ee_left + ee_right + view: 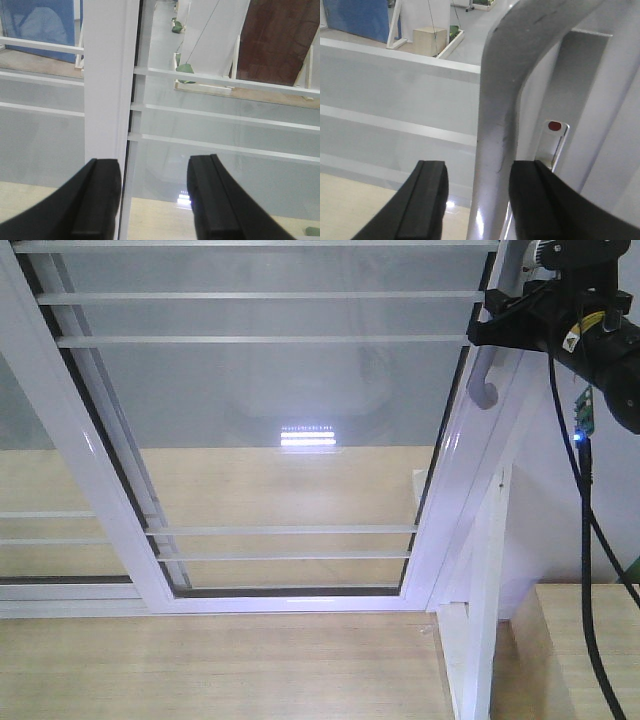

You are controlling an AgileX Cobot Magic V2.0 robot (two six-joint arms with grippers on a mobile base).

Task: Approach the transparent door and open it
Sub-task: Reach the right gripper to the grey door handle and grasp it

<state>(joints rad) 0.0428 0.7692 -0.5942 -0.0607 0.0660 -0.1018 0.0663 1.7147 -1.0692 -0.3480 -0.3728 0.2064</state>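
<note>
Transparent door [280, 390]: handle [500, 100] stands between the spread right jaws; left jaws spread beside a white frame [107, 75].

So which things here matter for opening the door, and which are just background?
Job: door, handle, right gripper straddling the handle.
Background: blue board, brown panel, beige box, green bags.
</note>
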